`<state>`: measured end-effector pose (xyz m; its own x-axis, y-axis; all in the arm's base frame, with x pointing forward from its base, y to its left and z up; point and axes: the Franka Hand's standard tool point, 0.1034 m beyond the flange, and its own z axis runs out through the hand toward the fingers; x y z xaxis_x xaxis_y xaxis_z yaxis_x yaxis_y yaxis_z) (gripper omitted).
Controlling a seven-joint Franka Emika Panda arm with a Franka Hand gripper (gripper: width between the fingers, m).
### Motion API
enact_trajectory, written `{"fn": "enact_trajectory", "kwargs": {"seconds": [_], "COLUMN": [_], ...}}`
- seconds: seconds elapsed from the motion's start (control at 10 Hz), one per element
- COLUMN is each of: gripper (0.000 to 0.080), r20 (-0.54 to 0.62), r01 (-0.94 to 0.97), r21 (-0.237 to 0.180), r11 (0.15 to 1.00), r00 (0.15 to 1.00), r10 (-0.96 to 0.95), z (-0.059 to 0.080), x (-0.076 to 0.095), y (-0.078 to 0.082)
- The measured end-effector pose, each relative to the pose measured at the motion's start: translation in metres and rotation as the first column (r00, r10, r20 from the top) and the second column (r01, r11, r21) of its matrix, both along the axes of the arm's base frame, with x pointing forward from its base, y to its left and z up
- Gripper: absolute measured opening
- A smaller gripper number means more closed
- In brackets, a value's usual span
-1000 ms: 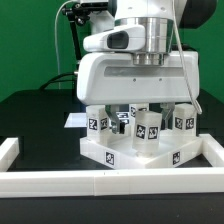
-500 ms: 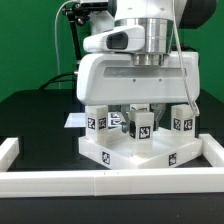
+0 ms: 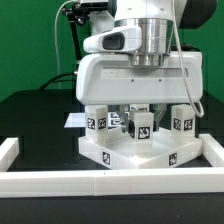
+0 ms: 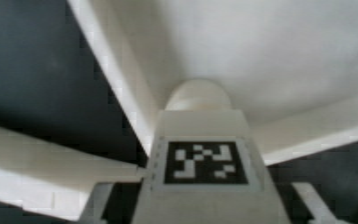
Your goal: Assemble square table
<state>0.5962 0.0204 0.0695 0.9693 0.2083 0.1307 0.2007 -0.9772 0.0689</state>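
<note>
The white square tabletop (image 3: 135, 152) lies on the black table with tags on its sides. White tagged legs stand on it at the exterior view's left (image 3: 95, 121) and right (image 3: 182, 121). My gripper (image 3: 141, 112) hangs straight down over the front corner of the tabletop, shut on a third leg (image 3: 142, 126) that stands upright with its tag facing the camera. In the wrist view this leg (image 4: 206, 150) fills the middle, and one finger (image 4: 108, 200) shows on each side of it. The tabletop's inner face (image 4: 247, 50) lies beyond.
Long white bars frame the work area at the front (image 3: 100, 181), the exterior view's left (image 3: 8, 150) and right (image 3: 214, 150). The marker board (image 3: 72, 120) lies behind the tabletop. The arm's big white hand (image 3: 135, 75) hides the top of the rear leg.
The middle leg turned from an angled pose to face the camera squarely and shifted slightly to the exterior view's left. Since half a second ago the hand has turned slightly.
</note>
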Motion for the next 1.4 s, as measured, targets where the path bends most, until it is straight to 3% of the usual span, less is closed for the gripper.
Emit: {"fn": "enact_trajectory", "kwargs": {"seconds": [0.5,0.8,1.1,1.3,1.4], "gripper": [0.0287,0.0287,0.0287,0.0287,0.0287], "r20": [0.003,-0.030,-0.061,-0.078,-0.071], "r01": [0.427,0.693,0.845,0.883,0.867], "r21": [0.078,0.140,0.171,0.180,0.176], "r11": [0.901,0.707,0.507,0.433,0.467], "r00": [0.903,0.717,0.522,0.452,0.484], "r10": [-0.429,-0.697,-0.851,-0.889,-0.872], "z": [-0.003,-0.003,-0.004,-0.004,-0.004], "x": [-0.001,-0.001,-0.001,-0.001,-0.001], "y": [0.001,0.004,0.012,0.014,0.015]}}
